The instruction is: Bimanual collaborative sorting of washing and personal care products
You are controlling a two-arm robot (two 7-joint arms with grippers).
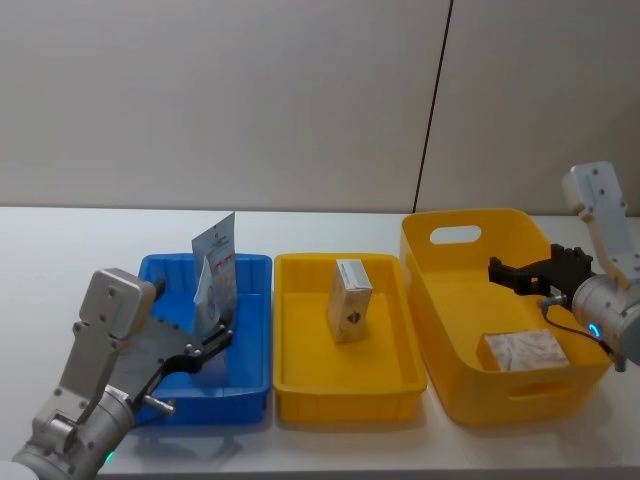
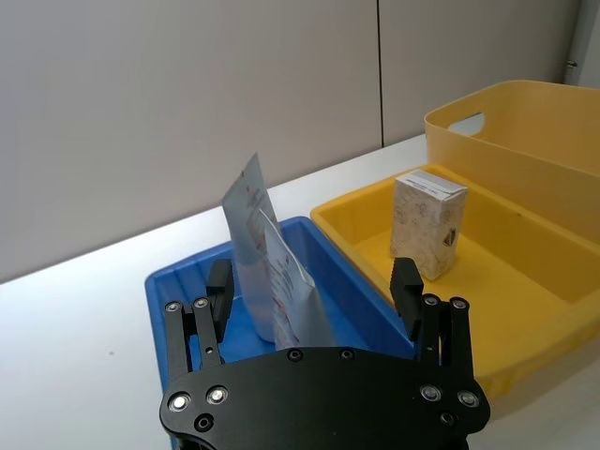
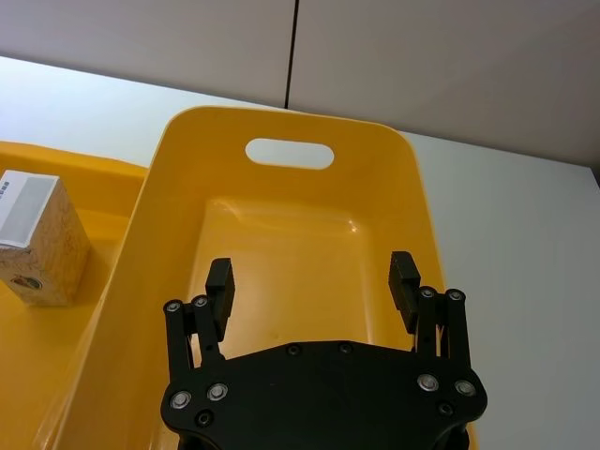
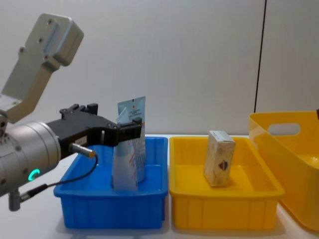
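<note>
Left wrist view, squeeze tubes [image 2: 267, 272] between spread left fingers [image 2: 220, 283], right fingers [image 3: 405, 279] spread over handled bin [image 3: 375, 187]

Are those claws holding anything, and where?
Nothing is held. The left gripper is open near the tubes; the right gripper open over the yellow basket.

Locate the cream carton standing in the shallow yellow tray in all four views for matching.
Head view: carton at centre, standing in the yellow tray.
Chest view: carton right of centre, seen side-on.
Left wrist view: carton in the tray beside the blue tray.
Right wrist view: carton just outside the wall of the deep basket.
Shared landmark: that yellow tray under it.
</note>
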